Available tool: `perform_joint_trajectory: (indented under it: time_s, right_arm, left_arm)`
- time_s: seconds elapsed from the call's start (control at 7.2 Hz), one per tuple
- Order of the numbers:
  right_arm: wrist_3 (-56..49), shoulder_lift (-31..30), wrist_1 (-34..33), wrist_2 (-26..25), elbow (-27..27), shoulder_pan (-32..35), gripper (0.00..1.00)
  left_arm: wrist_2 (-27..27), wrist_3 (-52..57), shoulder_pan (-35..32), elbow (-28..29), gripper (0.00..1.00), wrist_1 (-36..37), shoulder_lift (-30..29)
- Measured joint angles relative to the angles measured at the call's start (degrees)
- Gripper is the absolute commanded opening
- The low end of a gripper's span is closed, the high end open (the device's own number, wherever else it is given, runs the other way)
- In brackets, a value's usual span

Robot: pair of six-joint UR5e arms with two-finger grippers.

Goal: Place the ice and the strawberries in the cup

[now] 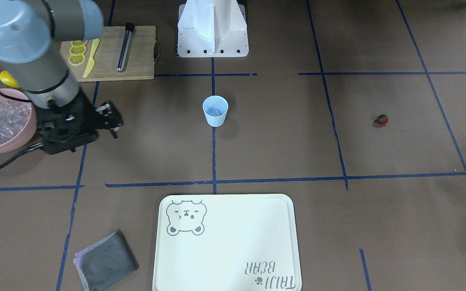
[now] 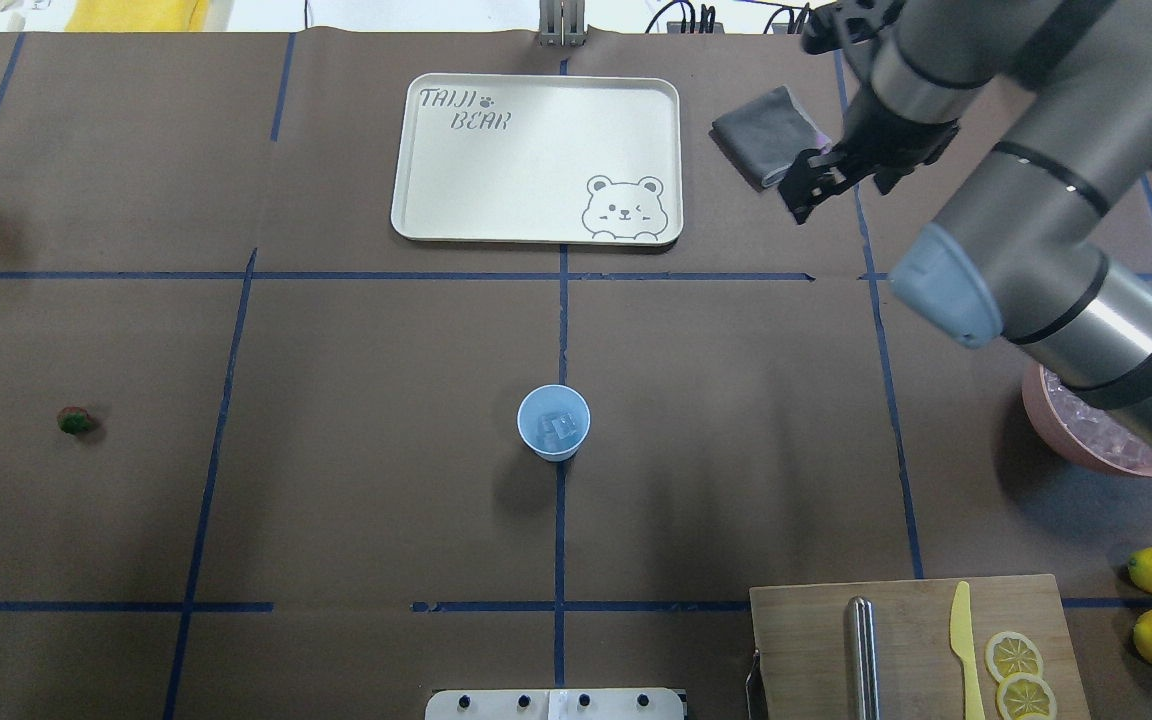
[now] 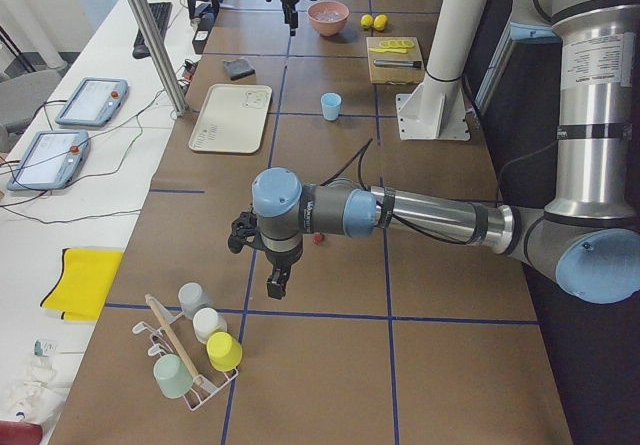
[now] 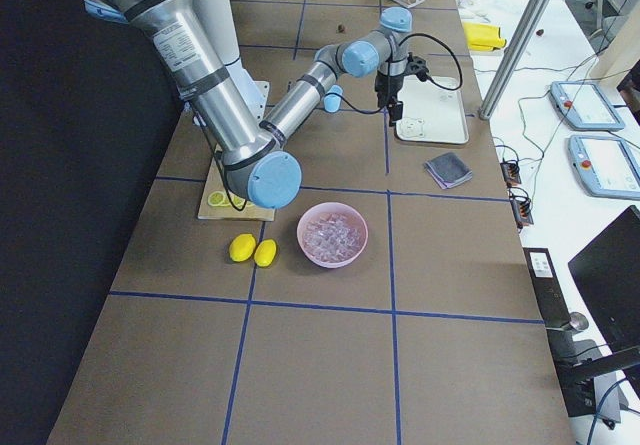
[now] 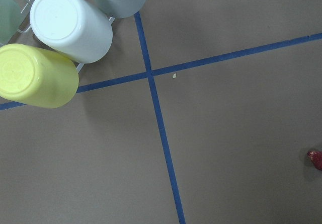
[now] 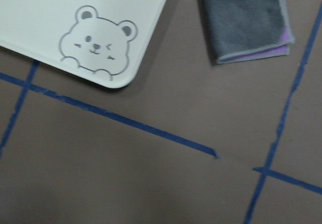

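Front view: the cup [image 1: 215, 111] sits mid-table and the strawberry [image 1: 382, 120] is well off to the side, so it's not in yet. The right gripper [image 1: 113, 121] hangs open and empty beside the pink bowl [image 1: 18, 140]. Overhead: some ice [image 2: 556, 428] is in the cup. Left side view: the left gripper [image 3: 275, 283] is near the strawberry, can't tell if it's open or closed.

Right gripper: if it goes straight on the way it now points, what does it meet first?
Probably bare table, near the blue tape. The right gripper points down; its wrist view shows the corner of the tray and the grey cloth off to one side, neither in line. Height is hard to judge.
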Motion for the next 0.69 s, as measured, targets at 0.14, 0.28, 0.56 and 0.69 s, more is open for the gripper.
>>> perform_joint_trajectory:
  time_s: [0.14,0.28,0.56,0.69]
  right_arm:
    - [-9.5,-4.26,0.05,2.18,-0.11,5.36,1.0]
    - [-17.29,-8.88,0.14,3.92,-0.06,10.2,1.0]
    - [-24.73,-18.8,0.79,6.41,0.04,19.37,1.0]
    - [-26.79,-23.34,0.99,6.82,-0.09,23.16,1.0]
  left_arm:
    - [-0.04,0.04,0.0,0.04,1.0,-0.06,-0.12]
    - [0.03,0.03,0.0,0.05,1.0,-0.11,-0.27]
    - [0.08,0.0,-0.05,-0.13,1.0,-0.22,-1.19]
    - [0.0,0.02,-0.08,-0.17,1.0,-0.72,-2.01]
